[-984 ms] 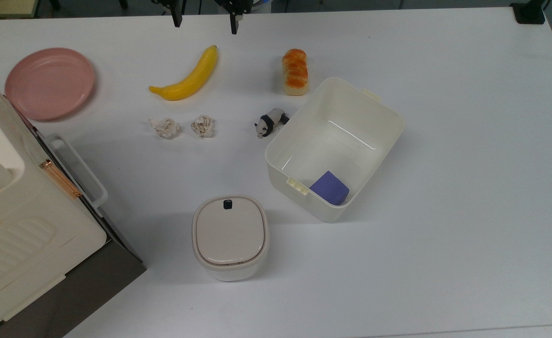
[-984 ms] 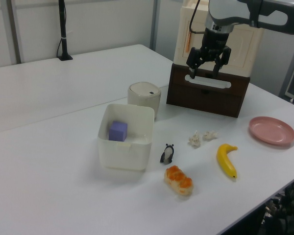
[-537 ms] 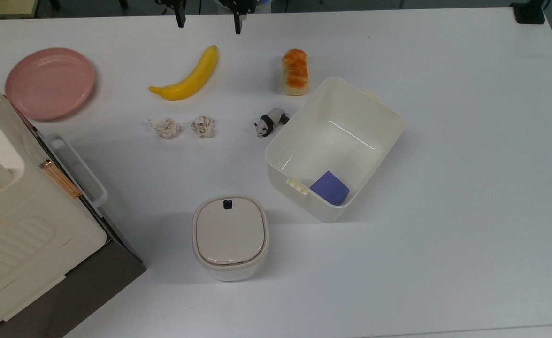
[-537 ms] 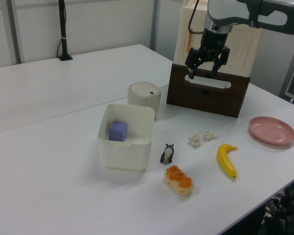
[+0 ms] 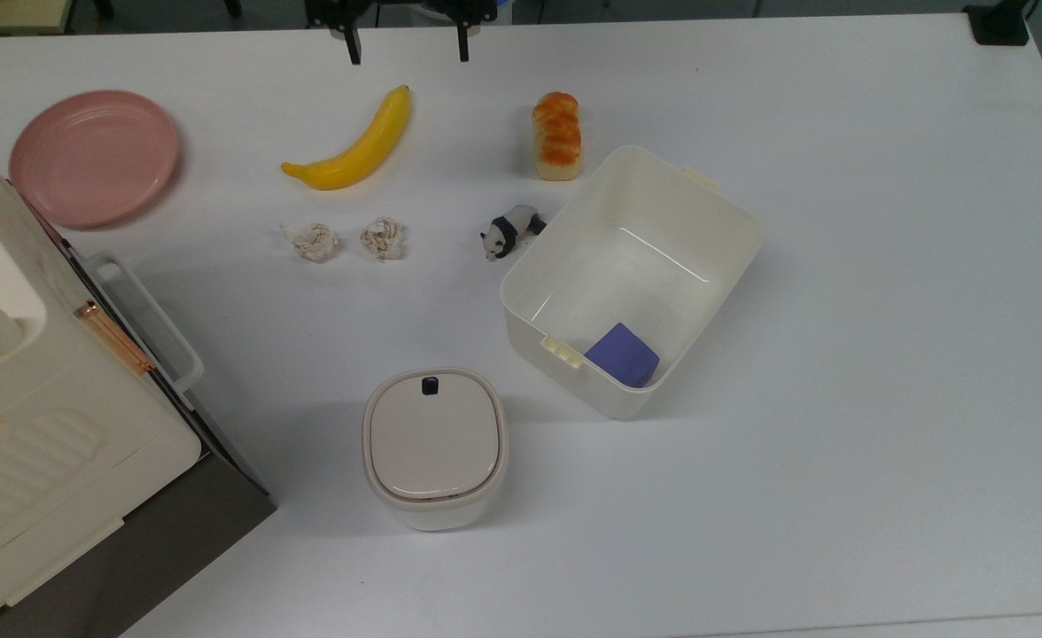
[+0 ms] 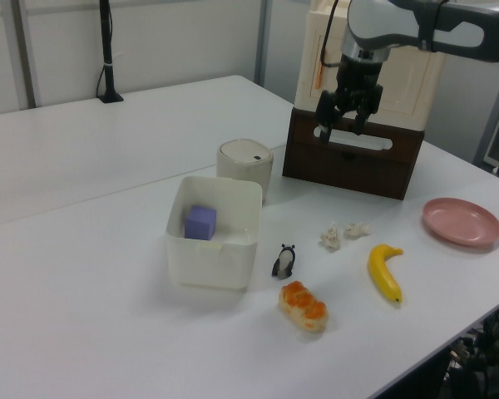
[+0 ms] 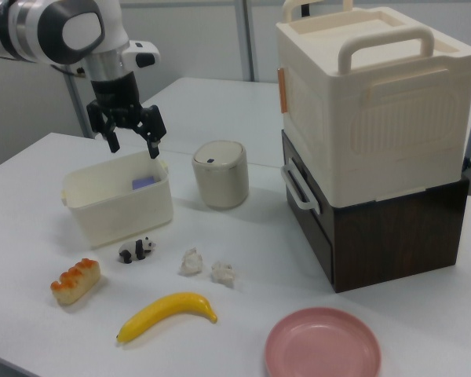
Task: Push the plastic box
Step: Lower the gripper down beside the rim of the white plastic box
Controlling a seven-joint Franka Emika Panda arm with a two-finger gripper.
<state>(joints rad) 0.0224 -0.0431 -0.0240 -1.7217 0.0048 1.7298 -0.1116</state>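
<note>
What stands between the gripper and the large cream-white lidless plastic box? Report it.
Nothing visible blocks it. The open gripper hangs in the air, clear of the cream-white plastic box. The small panda figurine sits beside one wall, low on the table.

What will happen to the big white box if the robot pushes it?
The plastic box probably slides easily on the smooth table, since it looks light. Its wide flat base likely keeps it from tipping. The purple block inside might shift.

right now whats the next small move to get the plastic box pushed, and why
Probably bring the gripper down beside the plastic box, next to an outer wall. It hangs open, well above the table and touching nothing, so no push can begin. The purple block inside and the panda figure near one wall suggest choosing a free side.
</note>
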